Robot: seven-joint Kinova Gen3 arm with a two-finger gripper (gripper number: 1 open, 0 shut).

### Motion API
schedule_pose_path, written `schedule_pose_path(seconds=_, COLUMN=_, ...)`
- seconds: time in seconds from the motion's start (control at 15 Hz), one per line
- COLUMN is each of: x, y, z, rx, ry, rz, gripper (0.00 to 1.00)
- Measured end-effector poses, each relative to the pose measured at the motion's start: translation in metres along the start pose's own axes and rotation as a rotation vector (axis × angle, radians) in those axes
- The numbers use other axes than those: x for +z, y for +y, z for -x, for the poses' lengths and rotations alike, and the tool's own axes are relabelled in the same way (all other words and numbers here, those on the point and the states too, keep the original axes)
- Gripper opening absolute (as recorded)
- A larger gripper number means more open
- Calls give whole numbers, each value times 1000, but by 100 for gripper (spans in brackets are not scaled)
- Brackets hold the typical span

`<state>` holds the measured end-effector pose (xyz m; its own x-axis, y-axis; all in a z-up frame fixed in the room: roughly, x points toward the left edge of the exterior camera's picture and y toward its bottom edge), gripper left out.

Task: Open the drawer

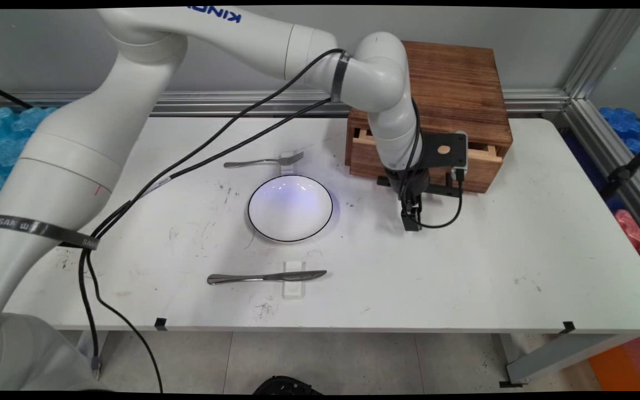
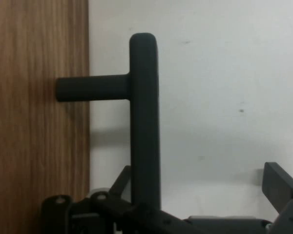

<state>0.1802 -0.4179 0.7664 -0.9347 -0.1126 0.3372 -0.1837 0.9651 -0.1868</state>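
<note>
A brown wooden box (image 1: 453, 83) stands at the back of the table, and its drawer (image 1: 484, 166) sits pulled out a little. The drawer's black bar handle (image 1: 442, 190) runs along its front. My gripper (image 1: 411, 221) points down just in front of that handle, by its left part. In the hand view the handle bar (image 2: 144, 122) stands upright on a short post (image 2: 93, 88) fixed to the wooden drawer front (image 2: 39, 117). My gripper (image 2: 200, 178) is open. The bar lies between its fingers, close to the left one, and the right fingertip (image 2: 279, 181) stands well apart from the bar.
A white plate with a dark rim (image 1: 290, 208) lies left of the gripper. A fork (image 1: 264, 162) lies behind the plate and a knife (image 1: 267, 276) in front of it, each on a small clear rest. Black cables (image 1: 209, 150) hang from the arm.
</note>
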Motion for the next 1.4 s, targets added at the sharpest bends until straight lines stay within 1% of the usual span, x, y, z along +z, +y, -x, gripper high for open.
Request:
schedule_pose_path(seconds=0.47, x=-5, y=35, z=5, rx=-24, ry=-2, rz=35, gripper=100)
schedule_pose_path(seconds=1.4, x=-19, y=106, z=6, rx=-26, ry=-9, rz=131, gripper=100)
